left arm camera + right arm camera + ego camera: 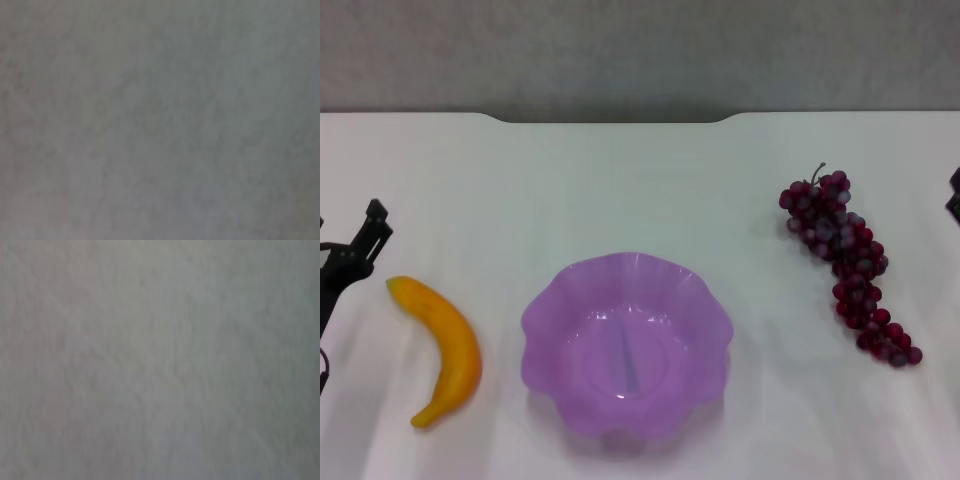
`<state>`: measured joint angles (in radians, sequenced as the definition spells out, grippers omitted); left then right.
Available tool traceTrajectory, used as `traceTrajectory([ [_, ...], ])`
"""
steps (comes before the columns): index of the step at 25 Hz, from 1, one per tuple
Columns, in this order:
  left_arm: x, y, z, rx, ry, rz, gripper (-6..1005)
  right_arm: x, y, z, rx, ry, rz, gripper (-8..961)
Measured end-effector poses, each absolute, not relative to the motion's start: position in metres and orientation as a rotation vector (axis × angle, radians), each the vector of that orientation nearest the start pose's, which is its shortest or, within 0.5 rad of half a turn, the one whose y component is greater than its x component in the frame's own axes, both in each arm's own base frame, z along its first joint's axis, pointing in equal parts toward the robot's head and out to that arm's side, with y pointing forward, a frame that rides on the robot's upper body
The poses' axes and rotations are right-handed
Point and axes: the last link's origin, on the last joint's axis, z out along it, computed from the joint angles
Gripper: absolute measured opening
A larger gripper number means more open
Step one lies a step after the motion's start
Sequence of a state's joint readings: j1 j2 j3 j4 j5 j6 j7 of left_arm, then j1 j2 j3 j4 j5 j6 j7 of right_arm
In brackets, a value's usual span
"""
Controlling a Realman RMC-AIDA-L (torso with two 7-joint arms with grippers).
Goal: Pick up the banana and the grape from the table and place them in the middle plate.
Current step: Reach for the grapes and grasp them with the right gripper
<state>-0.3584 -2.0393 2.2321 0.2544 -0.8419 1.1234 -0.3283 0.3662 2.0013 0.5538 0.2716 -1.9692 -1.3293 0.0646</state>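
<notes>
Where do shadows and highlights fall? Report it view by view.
Head view: even light, faint shadows under the middle plate and banana, small glints on the grape; left end effector and right end effector sit at the side edges. Left wrist view: plain grey, no shadows. Right wrist view: the same.

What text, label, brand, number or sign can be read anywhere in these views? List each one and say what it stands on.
None: no readable text shows in any view.
The banana, the grape, the middle plate and the table carry no print or sticker.
The left gripper at the left edge and the right gripper at the right edge show no marking.
Both wrist views show only a plain grey surface.
</notes>
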Motion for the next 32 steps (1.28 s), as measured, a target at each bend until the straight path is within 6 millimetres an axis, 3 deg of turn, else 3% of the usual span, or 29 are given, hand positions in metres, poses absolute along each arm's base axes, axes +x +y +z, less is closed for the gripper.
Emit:
traceTrajectory([
  [4, -0.331, 0.322, -0.003, -1.511, -0.677, -0.868, 892, 0.32, 0.3, 0.019, -1.484, 0.338, 0.841, 888],
  [8, -0.322, 0.334, -0.007, -1.557, -0.676, -0.87, 891, 0.325, 0.298, 0.017, -1.479, 0.389, 0.842, 888],
  [17, -0.34, 0.334, -0.015, -1.535, -0.823, -0.797, 892, 0.339, 0.321, -0.008, -1.585, 0.586, 0.681, 889],
  [20, -0.343, 0.334, -0.012, -1.507, -0.84, -0.797, 892, 0.353, 0.32, -0.003, -1.536, 0.646, 0.642, 889],
  [25, -0.344, 0.333, -0.013, -1.496, -0.856, -0.806, 891, 0.353, 0.316, 0.001, -1.518, 0.606, 0.639, 889],
  [32, -0.35, 0.33, -0.011, -1.501, -0.861, -0.782, 892, 0.351, 0.331, -0.01, -1.59, 0.71, 0.613, 888],
])
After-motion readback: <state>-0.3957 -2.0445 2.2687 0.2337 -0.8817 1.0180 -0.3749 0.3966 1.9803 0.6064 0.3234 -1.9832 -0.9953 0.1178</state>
